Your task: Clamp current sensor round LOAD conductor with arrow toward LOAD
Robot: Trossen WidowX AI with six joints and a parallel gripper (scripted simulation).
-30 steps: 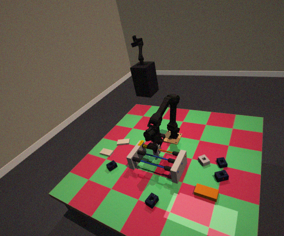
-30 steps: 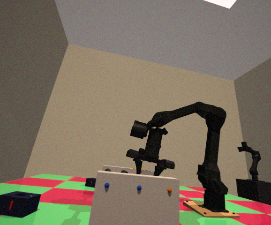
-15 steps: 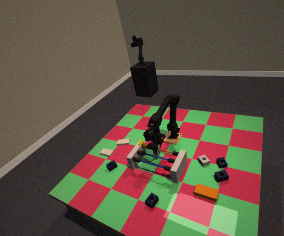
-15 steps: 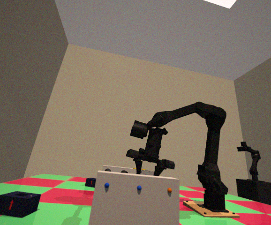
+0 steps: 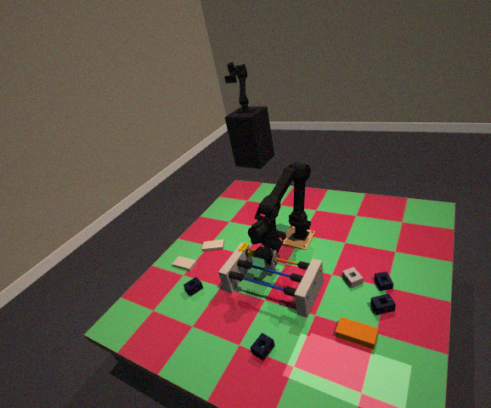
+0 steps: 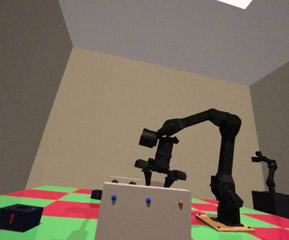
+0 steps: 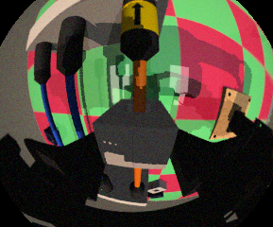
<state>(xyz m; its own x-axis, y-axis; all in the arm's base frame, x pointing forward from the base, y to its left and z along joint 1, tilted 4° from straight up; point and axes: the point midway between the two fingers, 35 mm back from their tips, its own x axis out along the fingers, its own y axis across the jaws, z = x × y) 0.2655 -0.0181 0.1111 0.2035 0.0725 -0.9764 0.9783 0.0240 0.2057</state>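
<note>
The sensor (image 7: 136, 130) is a dark grey block with a pale strip, between my fingers in the wrist view. The orange conductor (image 5: 286, 261) (image 7: 139, 87) enters its far side and comes out on its near side, so the sensor sits around or over it. My gripper (image 5: 268, 256) (image 6: 157, 180) (image 7: 138, 127) points down at the rack and is shut on the sensor. A yellow sleeve (image 7: 148, 23) with a black arrow is on the conductor beyond the sensor; the arrow points away from it. The sensor's own arrow, its underside and its latch are hidden.
The rack's near end plate (image 5: 307, 287) (image 6: 144, 217) and far end plate (image 5: 233, 272) carry two blue conductors (image 5: 265, 269) (image 7: 71, 101) beside the orange one. Several dark blocks, a white block (image 5: 352, 282), two pale slabs and an orange block (image 5: 355, 332) lie around.
</note>
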